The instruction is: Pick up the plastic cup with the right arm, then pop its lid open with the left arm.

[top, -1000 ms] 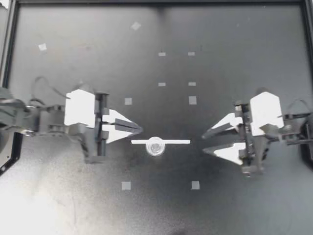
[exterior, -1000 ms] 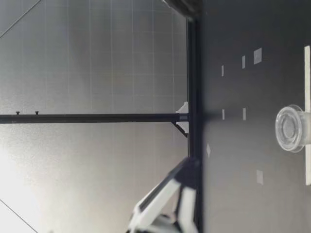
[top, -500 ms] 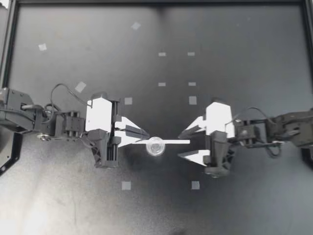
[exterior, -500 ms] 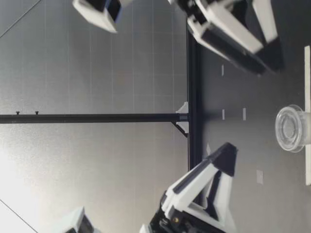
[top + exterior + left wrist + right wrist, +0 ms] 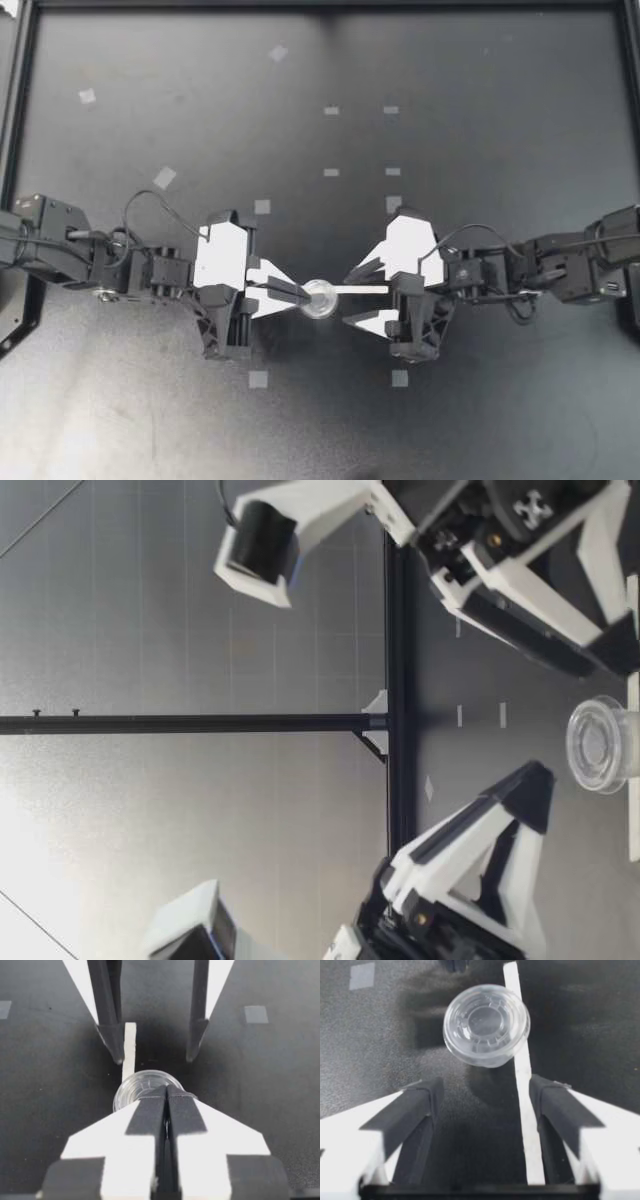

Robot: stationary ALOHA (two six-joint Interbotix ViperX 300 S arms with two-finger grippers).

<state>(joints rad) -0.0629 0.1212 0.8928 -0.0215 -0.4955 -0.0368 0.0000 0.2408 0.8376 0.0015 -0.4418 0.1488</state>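
A small clear round cup (image 5: 320,298) stands on the black table over a thin white strip (image 5: 365,289). My left gripper (image 5: 303,295) is shut with nothing in it, its tips right at the cup's left rim. My right gripper (image 5: 348,298) is open, its fingers to either side of the strip just right of the cup. In the left wrist view the shut left gripper (image 5: 167,1092) overlaps the cup (image 5: 136,1086), with the right gripper (image 5: 155,1054) beyond. In the right wrist view the cup (image 5: 486,1025) lies ahead of the open gripper (image 5: 486,1089), and the strip (image 5: 526,1105) runs along one finger. In the low view both grippers hang just above the table beside the cup (image 5: 598,745).
Small pale tape squares dot the table, among them two nearer the front (image 5: 258,379) (image 5: 399,378) and one behind the left gripper (image 5: 262,206). A black frame rail (image 5: 12,110) borders the table at the left and the back.
Both arms have moved in toward the middle and now flank the cup. My right gripper has opened wider. My left gripper has stayed shut.
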